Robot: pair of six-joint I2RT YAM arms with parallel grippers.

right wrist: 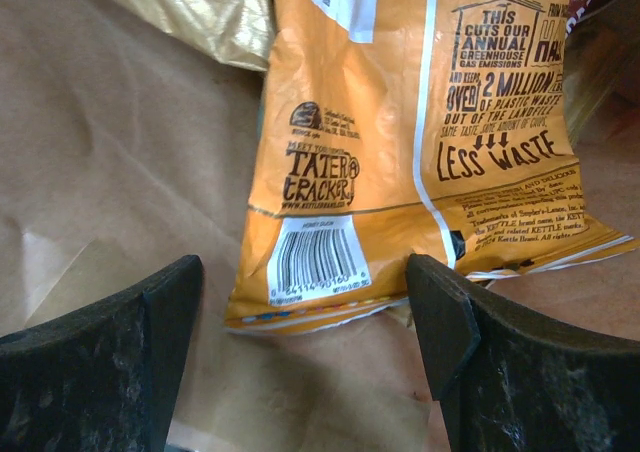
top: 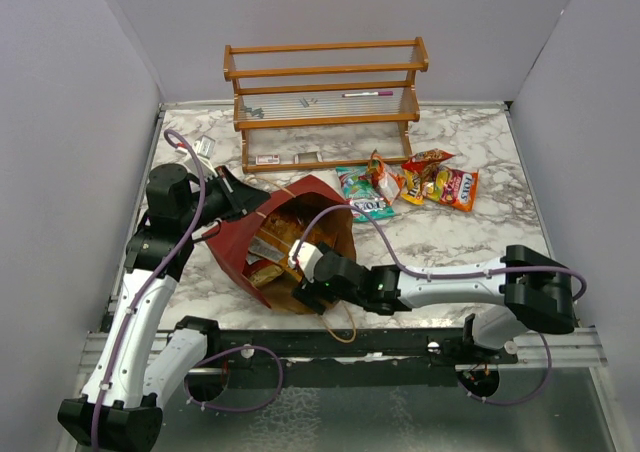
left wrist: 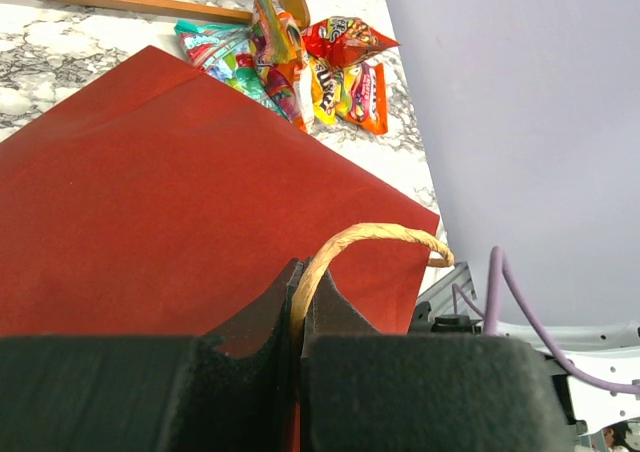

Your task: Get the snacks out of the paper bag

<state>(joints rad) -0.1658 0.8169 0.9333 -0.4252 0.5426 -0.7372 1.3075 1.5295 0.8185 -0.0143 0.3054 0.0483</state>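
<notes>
**Left gripper** (left wrist: 300, 277): jaws closed on the rim of the paper bag (top: 318, 194), with the twine handle (left wrist: 375, 234) pinched between them. It holds the mouth up.

**Paper bag:** tipped on its side on the table (top: 470, 247), mouth toward the arm bases. Matte dark red outside, kraft brown inside, with stiff flat panels. The handle is a thin tan twisted loop.

**Right gripper** (right wrist: 305, 292): inside the bag's mouth, jaws apart. They stand either side of the lower seam of the orange chip packet (right wrist: 400, 142), with a gap at the left finger only.

**Orange chip packet:** in the bag, flat on the brown inner wall. Crinkly film with dark print, a barcode and a crimped bottom edge. A gold packet (right wrist: 190, 12) lies just behind it at upper left.

**Handling note (judgement):**
- The step in hand looks like the grasp on this packet.
- Best to close on the crimped seam, where the film is flat and doubled, since it probably slips.
- Keep the fingers off the brown paper.
- Draw the packet straight out through the mouth while the rim is held high.

**Snacks outside the bag:** a teal packet (top: 362, 197) and red, orange and yellow packets (top: 440, 184) cluster on the table right of the bag, just before the wooden rack (top: 325, 97).
</notes>
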